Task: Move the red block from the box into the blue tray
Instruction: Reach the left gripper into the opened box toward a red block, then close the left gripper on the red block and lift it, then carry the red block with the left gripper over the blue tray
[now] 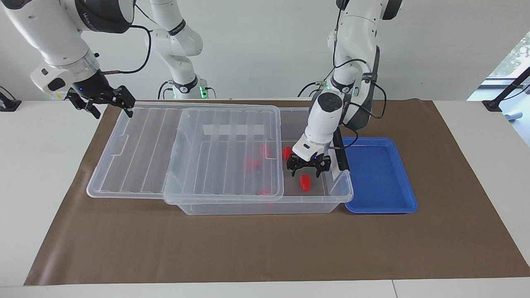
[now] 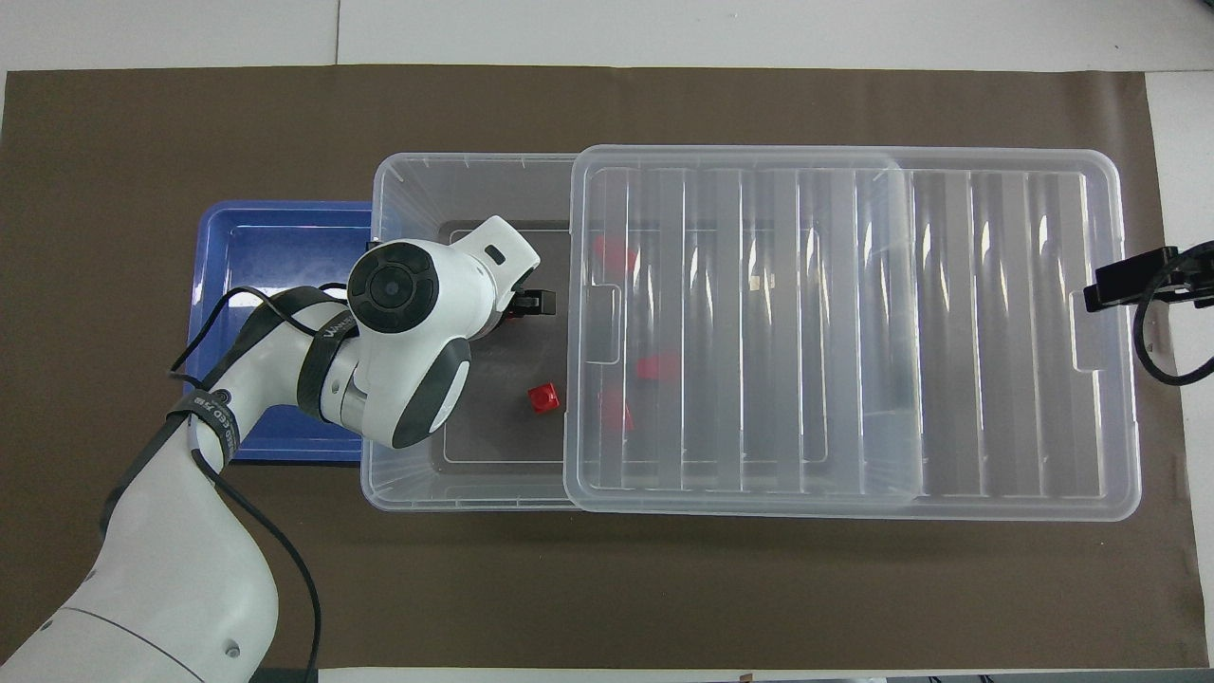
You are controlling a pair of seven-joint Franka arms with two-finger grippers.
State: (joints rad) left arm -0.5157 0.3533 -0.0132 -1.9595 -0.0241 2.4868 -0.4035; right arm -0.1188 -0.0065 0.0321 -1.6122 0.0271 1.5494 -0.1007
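Left pincer [image 1: 309, 166] hangs fingers apart inside the box [image 1: 265, 205], over a red block [image 1: 305, 182]. Recommend descending straight, clear of the slid-aside lid [image 1: 186, 153]. Right pincer [image 1: 108, 100] waits, apart, over the lid's end.

Red block [image 1: 305, 182] — blue tray [image 1: 379, 176]

Clear plastic, blue plastic, brown paper

The box [image 1: 265, 205] and its ribbed lid [image 1: 186, 153] are glossy transparent plastic; the blue tray [image 1: 379, 174] is smooth, shiny plastic; the brown sheet [image 1: 248, 248] covering the surface looks matt, like paper; arm shells [image 2: 417, 313] are glossy white.
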